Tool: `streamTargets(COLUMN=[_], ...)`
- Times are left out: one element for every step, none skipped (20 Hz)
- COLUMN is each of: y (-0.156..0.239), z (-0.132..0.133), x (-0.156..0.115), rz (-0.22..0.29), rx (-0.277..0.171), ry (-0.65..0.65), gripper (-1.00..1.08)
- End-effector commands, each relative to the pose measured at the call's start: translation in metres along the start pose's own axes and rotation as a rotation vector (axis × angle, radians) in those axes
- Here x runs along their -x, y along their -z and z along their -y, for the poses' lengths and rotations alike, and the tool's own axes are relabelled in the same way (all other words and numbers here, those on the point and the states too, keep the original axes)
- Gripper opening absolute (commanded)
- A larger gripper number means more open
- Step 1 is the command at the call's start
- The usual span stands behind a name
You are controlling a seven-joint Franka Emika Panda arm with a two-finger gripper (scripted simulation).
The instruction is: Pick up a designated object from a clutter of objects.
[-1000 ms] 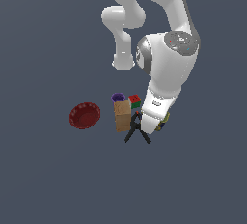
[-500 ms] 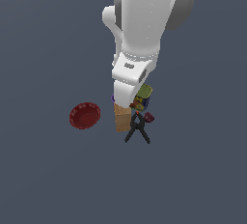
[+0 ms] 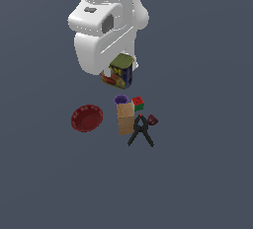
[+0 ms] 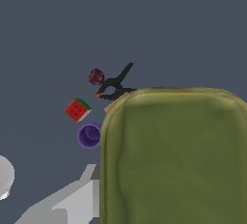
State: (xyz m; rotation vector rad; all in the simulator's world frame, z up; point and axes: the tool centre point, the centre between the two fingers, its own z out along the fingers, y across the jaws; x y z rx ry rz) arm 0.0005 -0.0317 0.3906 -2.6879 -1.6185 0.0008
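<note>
the arm (image 3: 106,23) now towers over the scene, its white bulk high in the exterior view, where half a second ago it was bent low over the pile. the bench (image 3: 197,173) is a plain grey-blue surface. the tin (image 3: 121,71) has come up with the arm: it hangs in the air under the wrist, well above the other things and touching none of them, olive lid and dark blue printed side showing. in the wrist view the lid (image 4: 176,158) fills most of the picture, so it sits close against the camera. the tool is hidden behind the arm and tin in both views; judging by the tin hanging free, it is clenched on the tin.

left on the bench: the red bowl (image 3: 87,118) at the exterior view's left, apart from the rest; the tan box (image 3: 125,118); the black clamp (image 3: 141,132) just beside the box; the purple cup (image 3: 121,99); the red-green cube (image 3: 138,103); and the small maroon lump (image 3: 152,120). they stand much as they did a second ago.

the pick looks essentially done; what remains is keeping the hold steady.
</note>
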Motion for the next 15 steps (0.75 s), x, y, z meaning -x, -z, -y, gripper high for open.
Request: streamTargets(y=[0.022,0.028,0.034,0.04,0.045,0.049,0.053,0.056,0.059,0.062,0.063,0.065,0.065,0.066,0.066], z=[-0.003,-0.004,-0.005,-0.006,-0.007,-0.008,-0.009,-0.01,-0.01,-0.011,-0.012,-0.012,-0.013,-0.013,-0.013], x=[0.015,0.021,0.025,0.03,0.033,0.037,0.04,0.043,0.045,0.046,0.048,0.049,0.049,0.049,0.049], rz=[-0.001,-0.001,-0.001,0.0,0.0,0.0,0.001,0.001,0.001,0.001,0.001,0.001,0.002,0.002,0.002], rx=[0.003,0.003,0.003,0.003,0.003,0.003,0.003,0.003,0.004,0.004,0.004,0.004,0.004,0.004,0.004], ry=[0.001,0.0,0.0,0.0,0.0,0.0,0.0,0.0,0.0,0.0,0.0,0.0,0.0,0.0,0.0], gripper=[-1.0,-1.0,-1.0,-1.0,-1.0,-1.0,-1.0,-1.0,-1.0,-1.0,-1.0,-1.0,-1.0,-1.0,-1.0])
